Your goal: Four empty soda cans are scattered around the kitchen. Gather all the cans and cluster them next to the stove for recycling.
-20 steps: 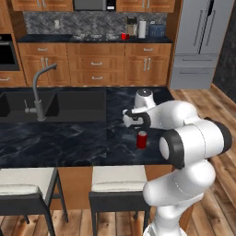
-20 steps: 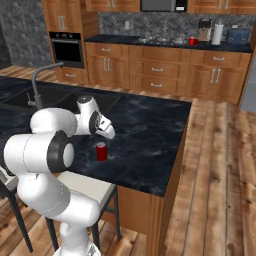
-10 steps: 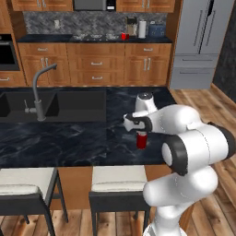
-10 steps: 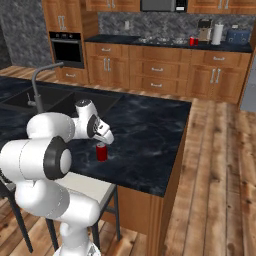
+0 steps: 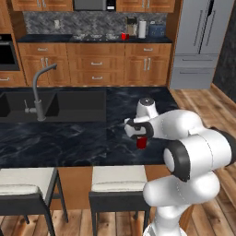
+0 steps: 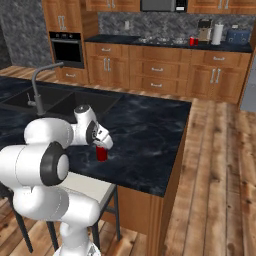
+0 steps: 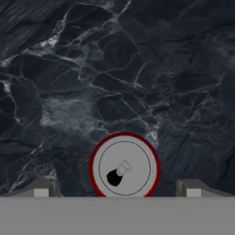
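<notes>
**Gripper lower over can on island**

Spread wide, fingers either side of the can, not pinching it. Seen from the hand: fingertips well apart at left and right, silvery can top between them, gaps on both sides, nothing grasped.

Compared with a second ago: gripper dropped closer to the can, now sitting right on top of it and hiding its upper part; earlier a little more red showed below the hand. Arm elbow shifted as well, swung further toward the camera in both base views. Can itself unmoved: same spot on the dark marble island, upright, near the front edge, right of the sink and faucet.

From the right base view: gripper directly above the can, can standing on the island toward its near edge.

Second can on the far counter, just right of the stove, next to the coffee maker; same can seen in the right base view, unchanged from before. Base views not shifted, so no driving.
</notes>
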